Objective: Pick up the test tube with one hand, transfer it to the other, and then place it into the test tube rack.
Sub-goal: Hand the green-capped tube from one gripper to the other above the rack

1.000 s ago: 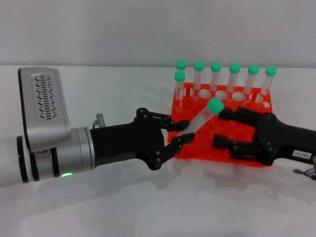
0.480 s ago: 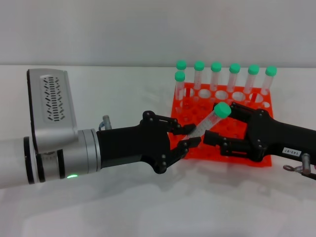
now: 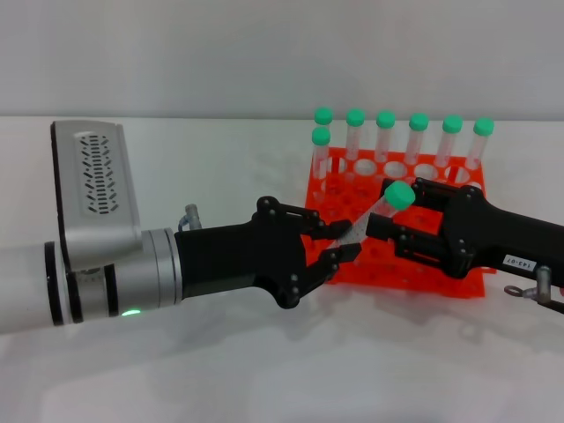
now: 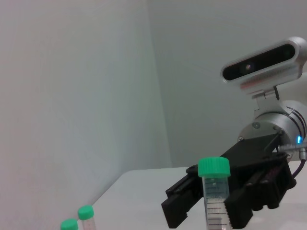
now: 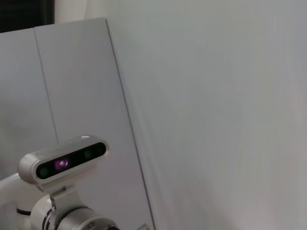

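My left hand (image 3: 304, 251) and right hand (image 3: 423, 233) meet before the test tube rack (image 3: 344, 264), the test tube (image 3: 374, 211) tilted between them.

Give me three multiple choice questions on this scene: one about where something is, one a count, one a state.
1. Where is the rack?
A. Behind the two hands
B. On the robot's far left
C. Held in the air

2. How many green-capped tubes stand in the rack?
A. Three
B. Seven
C. Ten

3. How is the tube held by the left hand?
A. Lying flat on the table
B. Tilted, cap up toward the right hand
C. Upside down, cap at the bottom

Answers:
1. A, the head view shows the orange rack on the table behind both hands.
2. B, six caps show in the back row and one ahead of it.
3. B, the left fingers pinch its lower part and the cap leans toward the right hand.
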`<state>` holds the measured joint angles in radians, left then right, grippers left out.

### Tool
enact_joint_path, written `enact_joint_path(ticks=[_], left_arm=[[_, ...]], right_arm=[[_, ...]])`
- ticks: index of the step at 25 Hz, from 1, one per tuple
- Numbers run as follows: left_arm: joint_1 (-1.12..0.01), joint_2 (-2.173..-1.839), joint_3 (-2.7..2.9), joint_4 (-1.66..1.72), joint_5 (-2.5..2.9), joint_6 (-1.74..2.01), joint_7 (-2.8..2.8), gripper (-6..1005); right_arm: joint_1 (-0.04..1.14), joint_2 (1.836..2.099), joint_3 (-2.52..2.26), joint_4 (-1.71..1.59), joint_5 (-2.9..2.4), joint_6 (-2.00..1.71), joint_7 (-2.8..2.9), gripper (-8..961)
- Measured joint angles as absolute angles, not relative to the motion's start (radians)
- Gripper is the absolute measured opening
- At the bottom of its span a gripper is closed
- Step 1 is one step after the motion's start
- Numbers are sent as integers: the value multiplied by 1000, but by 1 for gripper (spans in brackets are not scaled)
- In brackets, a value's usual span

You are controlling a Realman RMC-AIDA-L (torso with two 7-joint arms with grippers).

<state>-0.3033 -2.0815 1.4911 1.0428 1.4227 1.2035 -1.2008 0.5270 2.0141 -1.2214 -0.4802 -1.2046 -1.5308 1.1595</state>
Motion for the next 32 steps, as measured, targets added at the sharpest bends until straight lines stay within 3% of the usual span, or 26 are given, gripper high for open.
enact_joint_path(ticks=[10, 18, 32], left_arm=[[-337, -2082, 1491, 997, 1411, 1201, -1201, 226], [-342, -2082, 1486, 989, 1406, 1201, -1202, 229], [-344, -2082, 1479, 960, 1370, 1176, -1208, 235]], right_arm=[[522, 2014, -1223, -480, -1200, -1530, 1156, 415], [522, 2014, -1228, -480, -1199, -1531, 1154, 273], [521, 2014, -1223, -480, -1198, -1529, 1147, 213]])
